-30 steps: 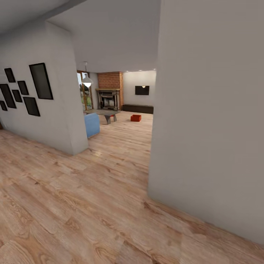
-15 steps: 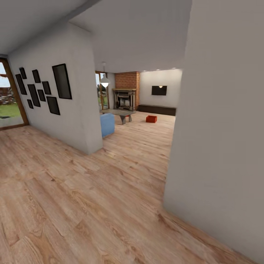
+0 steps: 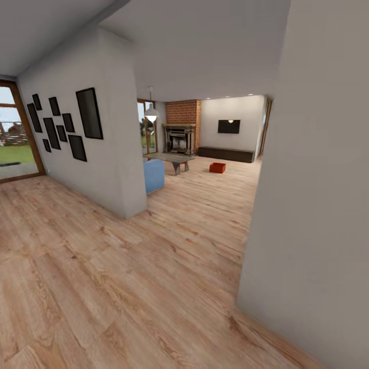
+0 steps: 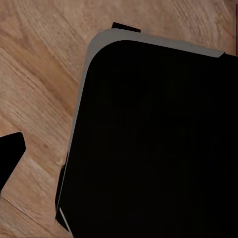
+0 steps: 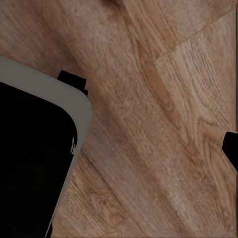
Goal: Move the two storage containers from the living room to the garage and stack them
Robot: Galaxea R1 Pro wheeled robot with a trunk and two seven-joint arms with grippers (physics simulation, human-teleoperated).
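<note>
The orange-red storage container [image 3: 217, 167] by the brick fireplace [image 3: 180, 134] is best approached wide of the grey wall corner [image 3: 134, 212] (finger state cannot be told)

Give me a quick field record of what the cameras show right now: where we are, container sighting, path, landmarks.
location: hallway with light wood plank floor, looking toward the living room
container seen: one orange-red rectangular bin on the living room floor, far ahead
second container: not identified
landmarks ahead: brick fireplace, black wall TV, blue sofa end, low grey table
left side: grey wall with black picture frames
right side: close grey wall corner
path to bin: open floor between the two walls
grippers: state cannot be told
</note>
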